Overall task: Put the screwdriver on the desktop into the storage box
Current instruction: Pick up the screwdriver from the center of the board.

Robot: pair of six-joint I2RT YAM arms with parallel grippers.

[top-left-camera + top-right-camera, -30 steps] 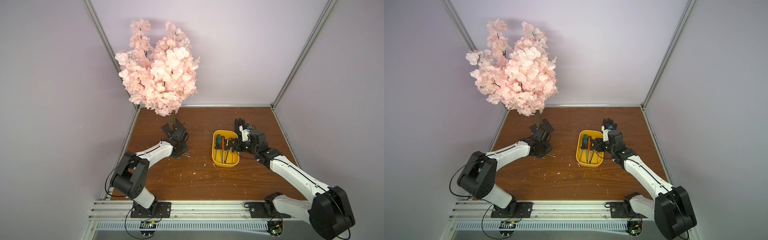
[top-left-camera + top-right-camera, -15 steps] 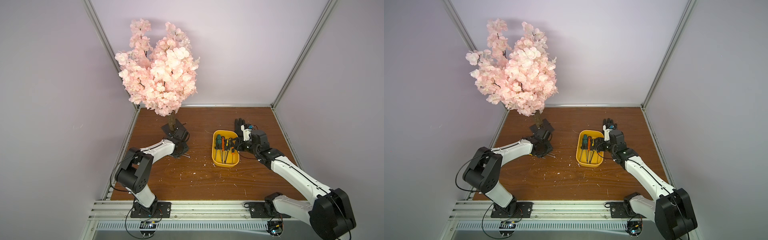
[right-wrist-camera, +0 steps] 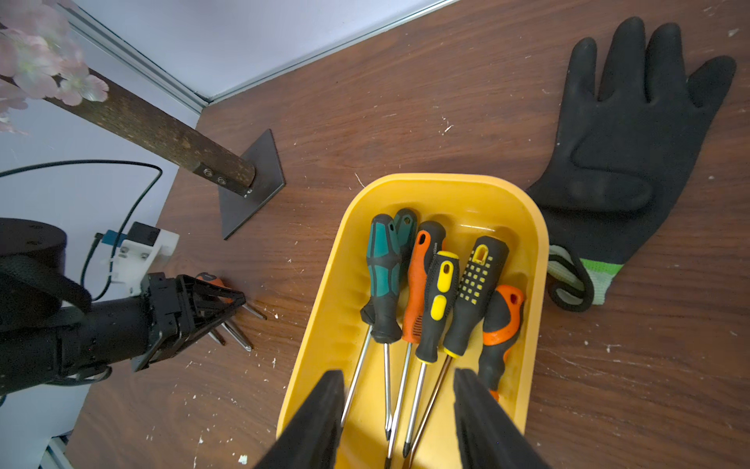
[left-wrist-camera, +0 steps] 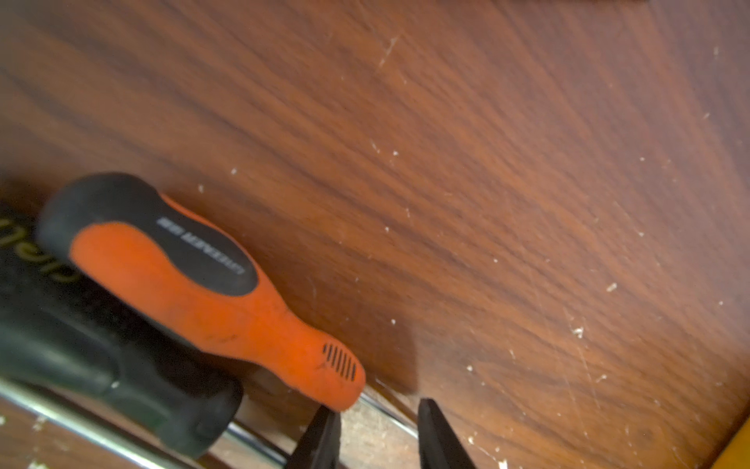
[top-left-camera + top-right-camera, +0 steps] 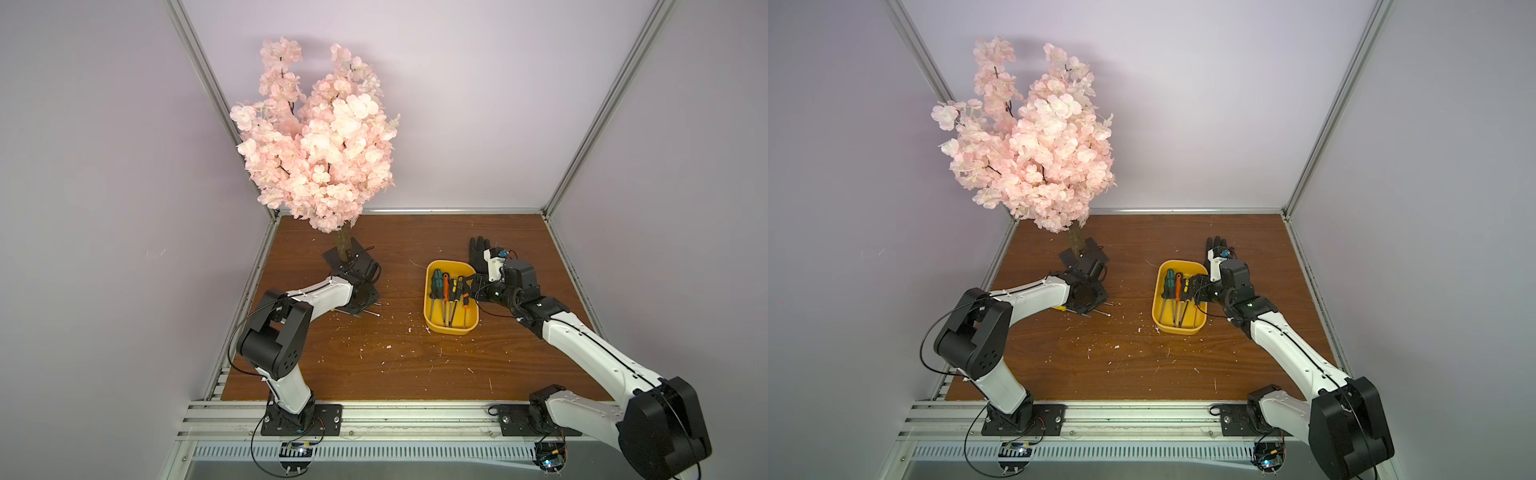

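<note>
Left gripper (image 4: pixel 375 406) is low on the desktop (image 4: pixel 527 182). Its fingertips are apart and nothing is clamped. They straddle the thin shaft just past the neck of the orange-and-black screwdriver (image 4: pixel 195 284). One tip is at, maybe touching, the handle end; can't tell contact. A black-handled screwdriver (image 4: pixel 121 365) lies right beside it, handles touching or nearly so. Both are flat on the wood. Both top views show shaft tips poking out from under the gripper, close to the base plate (image 3: pixel 251 182) of the blossom tree (image 5: pixel 320 158).

Right gripper (image 3: pixel 399 381) is also apart and empty. It hangs over the right side of the storage box (image 3: pixel 466 203), by the handles of several screwdrivers (image 3: pixel 430 292) already lying inside. A black glove (image 3: pixel 629 162) lies flat against the box's far side.

Step, as I read it: pre-grasp on the orange screwdriver, pick not yet made. At least two drivers remain on the desk, so the task is partly done.

Next move likely calls for:
- closing on the shaft or neck without pinching the black neighbour too
- lifting clear
- carrying it across to the box, which is well apart from this cluster

The right gripper probably has to clear the box first.
</note>
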